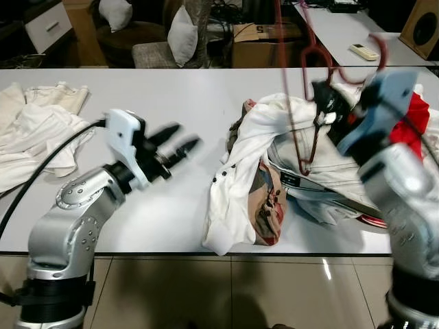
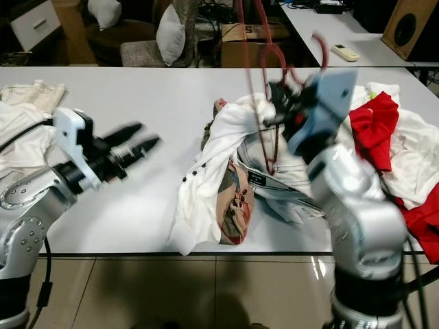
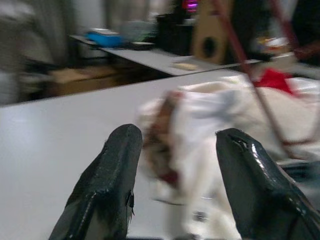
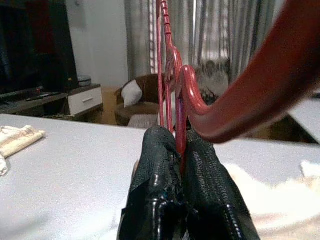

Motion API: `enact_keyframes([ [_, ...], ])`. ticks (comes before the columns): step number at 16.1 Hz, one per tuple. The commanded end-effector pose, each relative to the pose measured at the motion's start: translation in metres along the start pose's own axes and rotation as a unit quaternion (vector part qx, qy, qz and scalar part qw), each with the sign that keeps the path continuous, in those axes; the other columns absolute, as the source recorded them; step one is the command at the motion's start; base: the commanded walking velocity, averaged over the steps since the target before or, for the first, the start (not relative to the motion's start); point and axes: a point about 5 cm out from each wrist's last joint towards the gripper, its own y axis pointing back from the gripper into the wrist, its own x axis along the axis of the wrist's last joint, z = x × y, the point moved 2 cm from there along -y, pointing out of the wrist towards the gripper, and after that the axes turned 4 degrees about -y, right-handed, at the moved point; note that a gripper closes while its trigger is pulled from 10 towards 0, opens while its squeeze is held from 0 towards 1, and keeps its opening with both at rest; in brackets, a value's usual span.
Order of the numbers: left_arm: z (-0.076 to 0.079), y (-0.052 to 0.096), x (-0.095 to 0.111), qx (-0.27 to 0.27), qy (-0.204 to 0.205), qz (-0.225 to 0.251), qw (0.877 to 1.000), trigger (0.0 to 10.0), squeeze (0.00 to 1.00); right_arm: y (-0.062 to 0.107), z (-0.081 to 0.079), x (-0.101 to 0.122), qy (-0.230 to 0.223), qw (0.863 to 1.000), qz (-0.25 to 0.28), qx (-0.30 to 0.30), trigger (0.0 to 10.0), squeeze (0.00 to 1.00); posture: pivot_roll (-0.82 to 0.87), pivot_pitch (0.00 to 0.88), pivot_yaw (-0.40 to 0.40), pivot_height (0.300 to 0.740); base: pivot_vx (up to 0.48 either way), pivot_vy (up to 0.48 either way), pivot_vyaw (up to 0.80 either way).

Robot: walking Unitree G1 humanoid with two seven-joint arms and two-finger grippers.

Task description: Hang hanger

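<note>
The right gripper (image 4: 181, 150) is clamped on a red hanger (image 4: 172, 65), holding it above the pile of clothes (image 1: 295, 171) on the white table (image 1: 171, 89). The left gripper (image 1: 180, 140) hovers beside the pile, fingers apart.

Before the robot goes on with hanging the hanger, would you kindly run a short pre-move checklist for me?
1. Right claw shut on the red hanger: ok.
2. Hanger lifted above the clothes pile on the white table: ok.
3. Left claw open and holding nothing: ok.
4. Left claw apart from the pile, over bare table: ok.
5. Rail or hook to hang it on located: cannot tell.
6. Hanger free of garments: cannot tell, blurred.
</note>
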Motion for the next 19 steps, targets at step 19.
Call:
enact_keyframes([
  [19, 0.012, -0.023, -0.025, 0.085, -0.058, -0.045, 0.994, 10.0, 0.02, 0.018, -0.029, -0.022, 0.205, 0.974, -0.078, 0.054, 10.0, 0.0, -0.12, 0.0, 0.066, 0.74, 0.0, 0.245, 0.0],
])
